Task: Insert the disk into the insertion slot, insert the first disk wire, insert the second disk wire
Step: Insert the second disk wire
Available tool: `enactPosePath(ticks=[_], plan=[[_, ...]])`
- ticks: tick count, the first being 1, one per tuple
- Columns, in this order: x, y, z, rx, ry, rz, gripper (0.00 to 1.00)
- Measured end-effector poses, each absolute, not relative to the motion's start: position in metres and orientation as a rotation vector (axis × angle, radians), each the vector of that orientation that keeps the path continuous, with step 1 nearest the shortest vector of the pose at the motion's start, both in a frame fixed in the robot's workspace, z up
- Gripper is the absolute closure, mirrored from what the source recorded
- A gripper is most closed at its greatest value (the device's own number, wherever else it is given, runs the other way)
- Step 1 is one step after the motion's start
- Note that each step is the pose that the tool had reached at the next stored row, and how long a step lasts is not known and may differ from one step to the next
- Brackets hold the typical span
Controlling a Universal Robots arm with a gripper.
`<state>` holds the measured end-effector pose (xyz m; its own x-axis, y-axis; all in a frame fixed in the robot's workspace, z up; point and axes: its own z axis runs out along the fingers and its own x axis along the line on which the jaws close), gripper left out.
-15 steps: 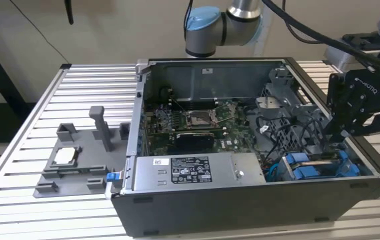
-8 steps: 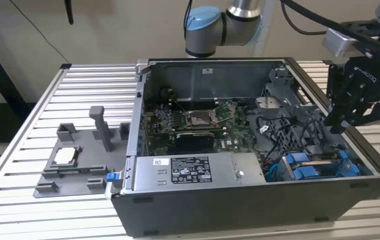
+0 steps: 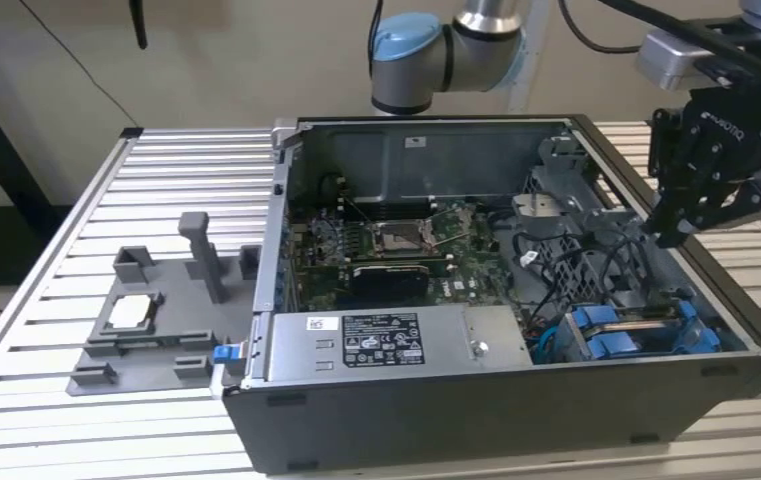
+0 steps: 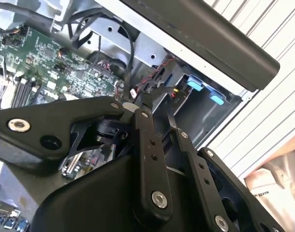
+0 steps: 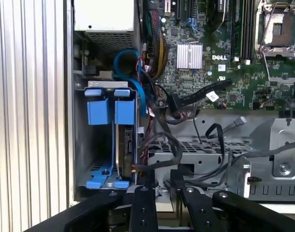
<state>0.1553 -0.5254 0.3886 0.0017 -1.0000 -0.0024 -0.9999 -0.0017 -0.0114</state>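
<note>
The disk (image 5: 124,111), clipped in its blue carrier, sits down inside the insertion slot (image 5: 94,145) in the corner of the computer case (image 3: 487,420), just beside the case's power-supply box (image 3: 367,345). The gripper (image 3: 674,232) hangs over the same side of the case, above the loose black cables (image 5: 169,140) and apart from the disk. Its claw is parted a little and holds nothing. Outside the case, a grey fixture (image 3: 153,320) lies on the slatted table (image 3: 87,250).
</note>
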Motion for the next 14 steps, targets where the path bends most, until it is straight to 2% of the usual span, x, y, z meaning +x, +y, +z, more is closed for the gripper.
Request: enactPosePath(ticks=[4, 14], plan=[[0.1549, -0.5161, 0.3906, -2.216, 2.212, -0.018, 0.73], [0.1533, -0.5159, 0.3906, -2.215, 2.212, -0.018, 0.73]])
